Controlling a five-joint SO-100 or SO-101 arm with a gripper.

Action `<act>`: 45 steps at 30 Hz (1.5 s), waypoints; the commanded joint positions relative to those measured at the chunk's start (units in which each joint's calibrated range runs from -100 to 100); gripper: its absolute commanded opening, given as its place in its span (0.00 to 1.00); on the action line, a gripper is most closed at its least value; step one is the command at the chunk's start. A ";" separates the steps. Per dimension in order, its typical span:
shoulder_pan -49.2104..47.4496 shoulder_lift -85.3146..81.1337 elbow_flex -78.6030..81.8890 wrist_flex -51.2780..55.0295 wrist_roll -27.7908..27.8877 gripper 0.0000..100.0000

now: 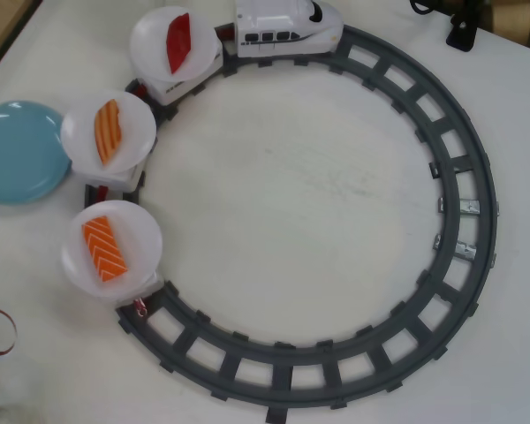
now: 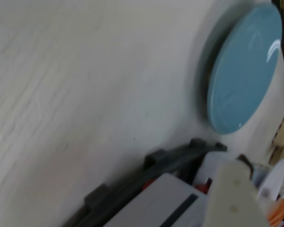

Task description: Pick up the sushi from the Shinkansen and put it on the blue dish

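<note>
Sushi [image 1: 104, 248] lay on the train's [image 1: 287, 24] last white dish [image 1: 111, 247], just beside the blue dish [image 1: 18, 151], so the transfer looked short; whether the fingers were spread was indiscernible.

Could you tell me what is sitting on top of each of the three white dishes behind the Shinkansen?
In the overhead view, the dish next to the Shinkansen holds a dark red piece, the middle a paler orange striped piece, the last the bright-orange sushi. The cars beneath are mostly covered.
</note>
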 commanded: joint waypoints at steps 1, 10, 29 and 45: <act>3.66 3.86 -5.09 -0.35 0.18 0.15; 5.25 33.89 -29.26 -0.43 0.13 0.15; 19.33 78.35 -66.41 0.24 19.33 0.15; 23.56 84.90 -67.22 -0.43 42.97 0.39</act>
